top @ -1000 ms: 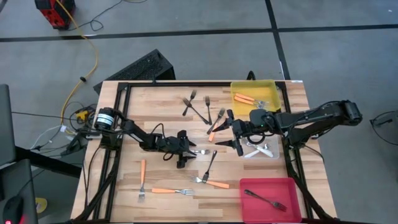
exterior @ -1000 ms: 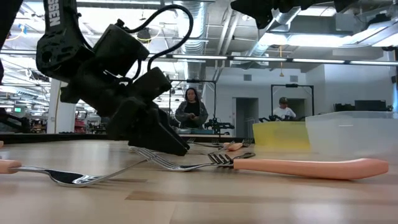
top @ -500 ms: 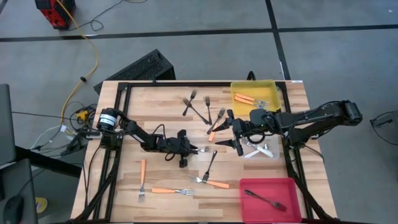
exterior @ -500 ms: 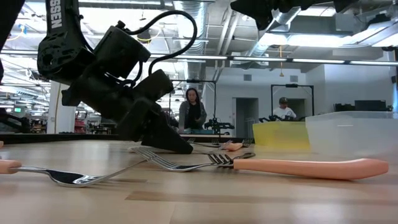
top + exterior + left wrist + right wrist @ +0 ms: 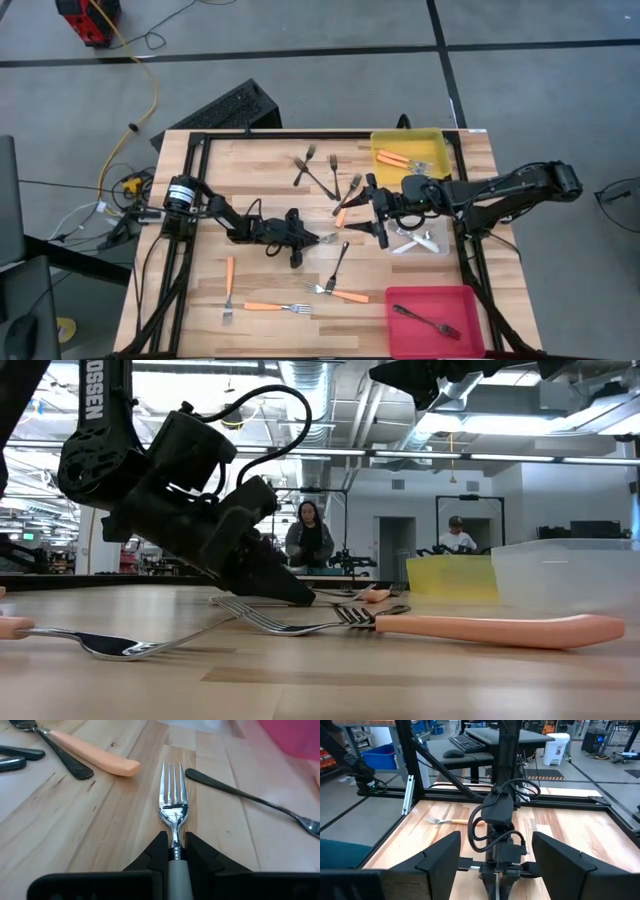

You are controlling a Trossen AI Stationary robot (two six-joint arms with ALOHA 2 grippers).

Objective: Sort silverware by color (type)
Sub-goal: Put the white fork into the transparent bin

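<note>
Slim forks lie scattered on the wooden table: dark ones at the far side, orange-handled ones near the front, one dark fork mid-table. My left gripper is low at mid-table, shut on a pale silver fork whose tines point toward the table's right. Just to its right my right gripper hovers open above the table, facing the left gripper, with nothing between its fingers. My left gripper pinches the pale fork's handle between its two fingers, just behind the neck. The fingers slant down from the table's left and lie along the fork. Its tines stick out ahead, about level; whether they rest on the wood I cannot tell.
A yellow bin with orange-handled forks stands at the far right, a clear bin with pale forks beside it, a red bin with a dark fork at the near right. A black frame runs round the table. People stand in the room behind.
My left gripper has shut on the pale fork's handle and shifted slightly toward the table's right. The fork has stayed about where it lay.
</note>
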